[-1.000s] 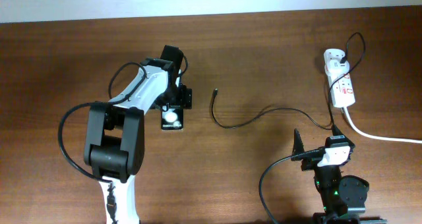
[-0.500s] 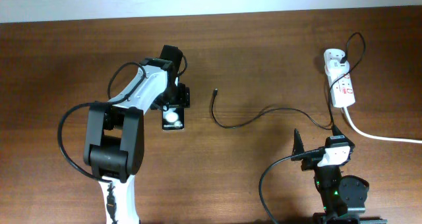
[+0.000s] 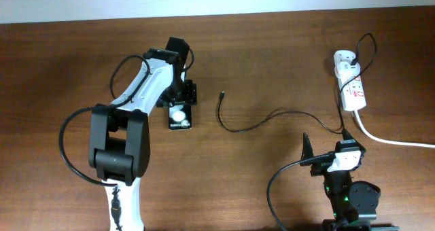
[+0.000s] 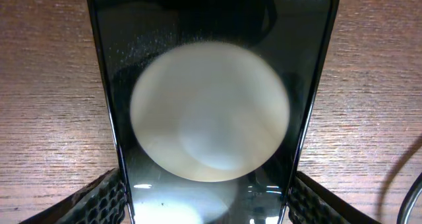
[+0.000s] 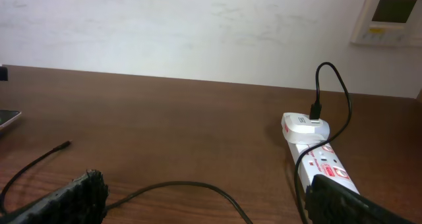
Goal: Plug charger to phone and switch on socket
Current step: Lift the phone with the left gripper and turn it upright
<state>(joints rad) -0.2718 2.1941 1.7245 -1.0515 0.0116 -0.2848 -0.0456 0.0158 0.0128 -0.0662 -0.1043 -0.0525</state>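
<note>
The phone (image 3: 179,116) is found left of the table's (image 3: 68,61) centre, face up, with its long edges clamped between the fingers (image 4: 99,197) of the left end effector (image 3: 179,103). The charger (image 3: 292,111) is laid in a loose curve to the phone's right, its connector tip (image 3: 222,94) near the phone but apart from it, and its white adapter (image 3: 344,56) seated in the far end of the socket (image 3: 355,90). The right end effector (image 5: 204,184) is seen near the table's front edge with its fingers spread wide and nothing held, part of the cable's curve lying just ahead of it.
</note>
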